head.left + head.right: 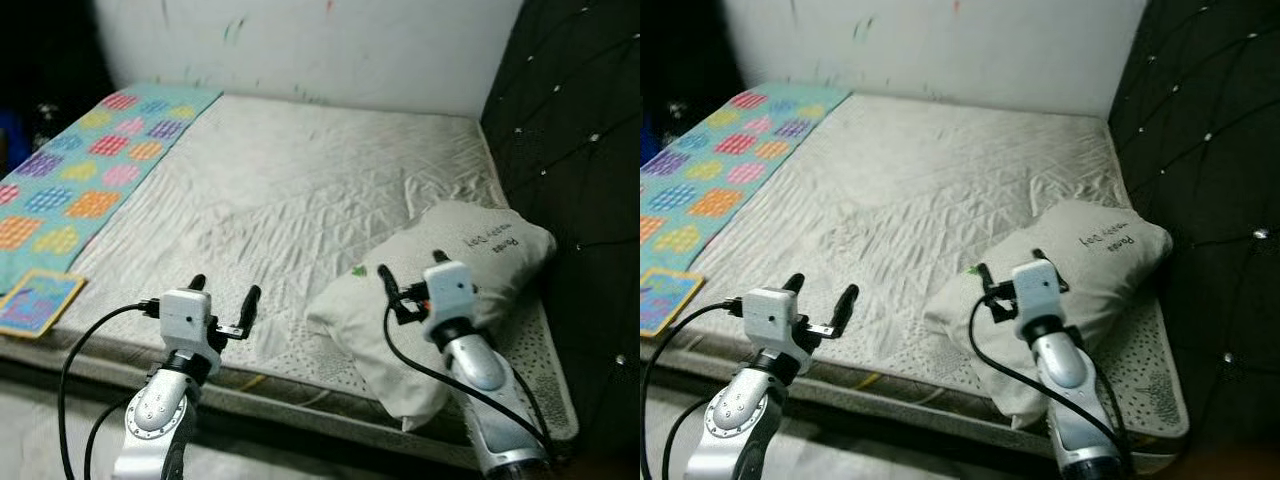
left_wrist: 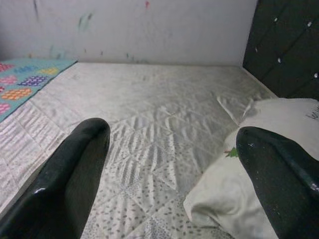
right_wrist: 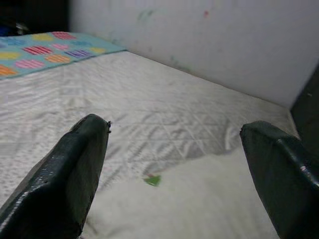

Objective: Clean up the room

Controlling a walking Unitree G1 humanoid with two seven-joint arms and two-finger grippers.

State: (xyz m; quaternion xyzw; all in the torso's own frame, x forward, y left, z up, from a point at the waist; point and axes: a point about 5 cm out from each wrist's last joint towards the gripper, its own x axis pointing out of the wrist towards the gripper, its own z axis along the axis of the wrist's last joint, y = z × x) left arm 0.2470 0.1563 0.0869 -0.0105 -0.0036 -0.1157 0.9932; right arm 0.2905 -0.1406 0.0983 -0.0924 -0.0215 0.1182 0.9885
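Standing at the foot of the bed, the robot had both arms raised over the mattress edge, and everything seemed to turn on the white pillow (image 1: 440, 290) lying at the near corner by the dark padded headboard (image 1: 570, 130). The right gripper (image 1: 410, 272) hovered directly above it, fingers spread wide and holding nothing, the pillow's near end just beneath them. The left gripper (image 1: 224, 300), equally open and empty, hung over the bare quilted mattress (image 1: 300, 180), with the pillow off to its right, near but apart. The pillow's long axis ran slantwise, from the front edge of the bed up toward the headboard, so I judged the right arm far better placed to take it. A patterned blanket (image 1: 80, 180) lay along the far left side, with a small colourful square (image 1: 38, 300) at its near end that I could not identify. The pillow's lettering was too small to read, and its lower corner was hidden behind the right arm.
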